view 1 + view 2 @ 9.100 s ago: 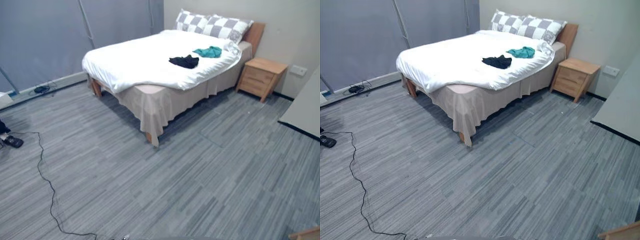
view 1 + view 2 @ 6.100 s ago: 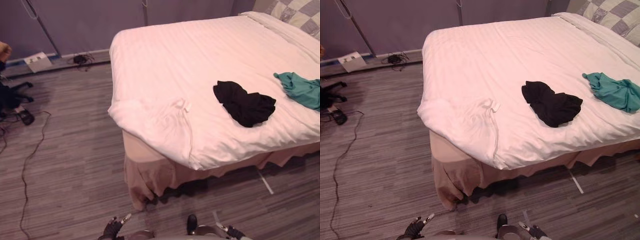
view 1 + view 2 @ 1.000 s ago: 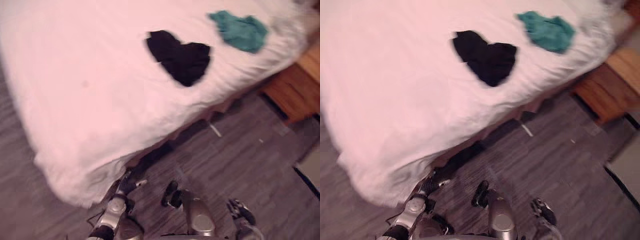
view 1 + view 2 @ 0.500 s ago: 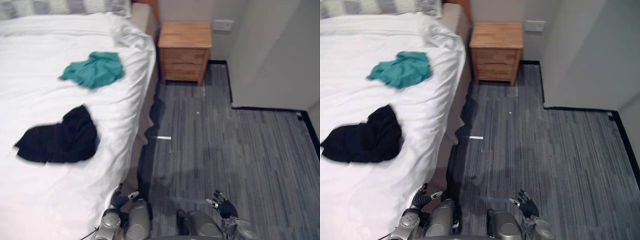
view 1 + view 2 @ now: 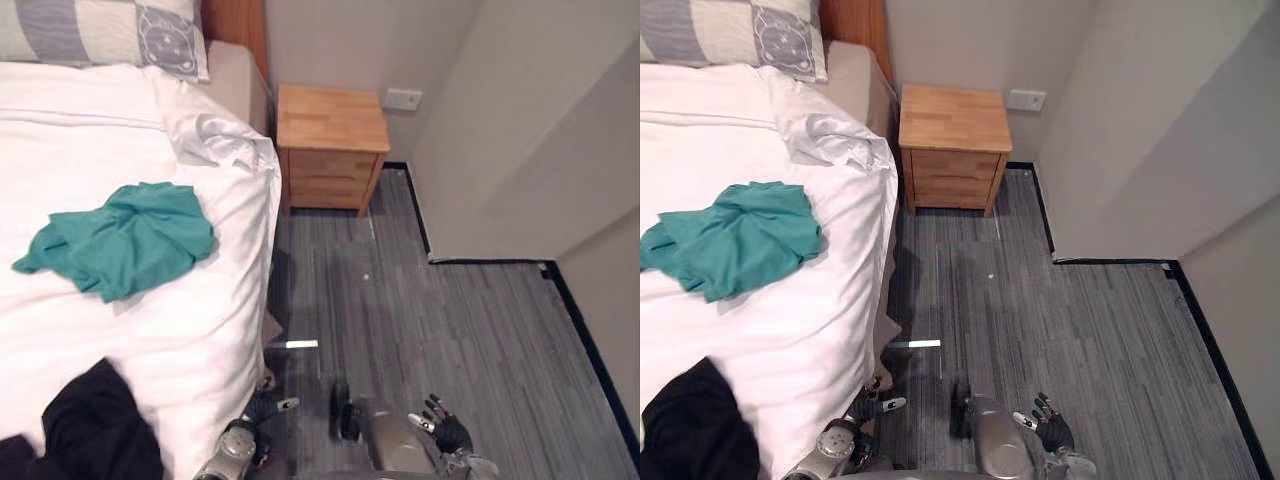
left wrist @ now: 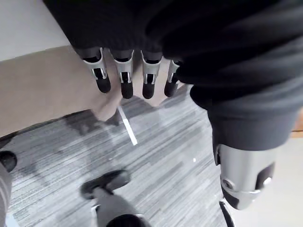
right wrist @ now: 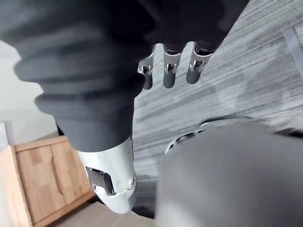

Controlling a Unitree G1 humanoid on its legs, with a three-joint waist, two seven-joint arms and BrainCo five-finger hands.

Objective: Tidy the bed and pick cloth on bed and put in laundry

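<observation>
On the bed (image 5: 95, 125), atop its white cover, we find two loose cloths. A teal cloth (image 5: 120, 240) lies crumpled near the middle of the part we can see, a little way in from the side edge. A black cloth (image 5: 85, 430) lies apart from it, nearer to us and close to that same edge. Neither hand touches either one. Grey-and-white pillows (image 5: 90, 30) sit at the head, against a wooden headboard (image 5: 232, 20). Just beside the headboard stands a wooden nightstand (image 5: 330, 140), with a wall socket (image 5: 403, 98) to the right of it. Grey striped floor (image 5: 450, 320) runs alongside the bed, and a short white strip (image 5: 292, 344) lies on it close to the bed's side. We note the left hand (image 5: 262, 408) hanging low beside the edge of the cover; in its wrist view the fingers (image 6: 124, 78) are straight, hold nothing, and show in front of the beige bed skirt (image 6: 42, 90). We note the right hand (image 5: 445, 432) low over the floor, well clear of the bed, fingers (image 7: 168, 66) loosely spread and empty.
</observation>
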